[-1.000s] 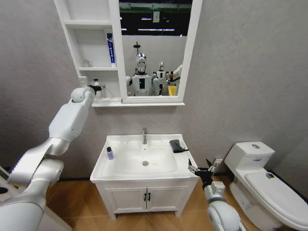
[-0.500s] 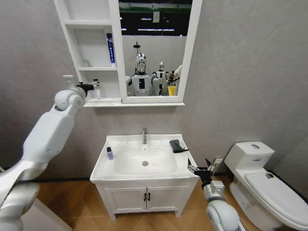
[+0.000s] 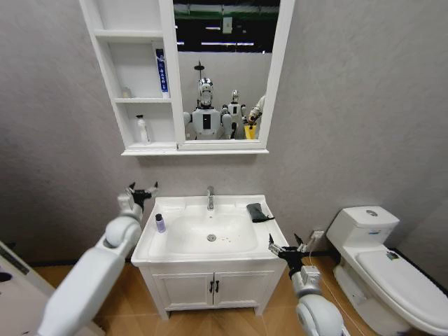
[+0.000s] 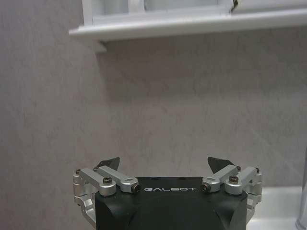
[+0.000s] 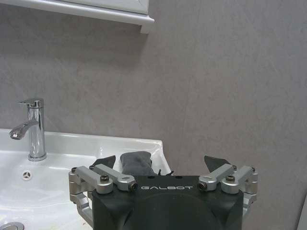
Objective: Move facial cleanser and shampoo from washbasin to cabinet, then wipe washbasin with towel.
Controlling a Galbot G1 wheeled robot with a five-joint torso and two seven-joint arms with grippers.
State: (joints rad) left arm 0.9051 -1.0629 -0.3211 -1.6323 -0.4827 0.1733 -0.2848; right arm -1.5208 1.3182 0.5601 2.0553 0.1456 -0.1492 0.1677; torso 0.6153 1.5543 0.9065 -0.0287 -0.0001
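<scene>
The washbasin point(image 3: 203, 260) stands below the cabinet point(image 3: 168, 77). A small purple bottle point(image 3: 160, 222) stands on the basin's left rim. On the cabinet's lowest shelf there is a white pump bottle point(image 3: 143, 130), and a blue tube point(image 3: 162, 72) leans on the shelf above. The dark towel point(image 3: 257, 211) lies folded on the basin's right rim, also in the right wrist view as the towel point(image 5: 136, 163). My left gripper point(image 3: 140, 190) is open and empty, just left of the basin's back corner and facing the wall. My right gripper point(image 3: 287, 246) is open and empty off the basin's front right corner.
A chrome tap point(image 3: 210, 198) rises at the back of the bowl. A white toilet point(image 3: 378, 259) stands to the right. The two-door cupboard point(image 3: 213, 285) sits under the basin. In the left wrist view the cabinet's bottom ledge point(image 4: 192, 26) hangs above the grey wall.
My left arm has come down from the cabinet's lowest shelf to beside the washbasin's left back corner, leaving the white pump bottle on that shelf. The right gripper has barely shifted.
</scene>
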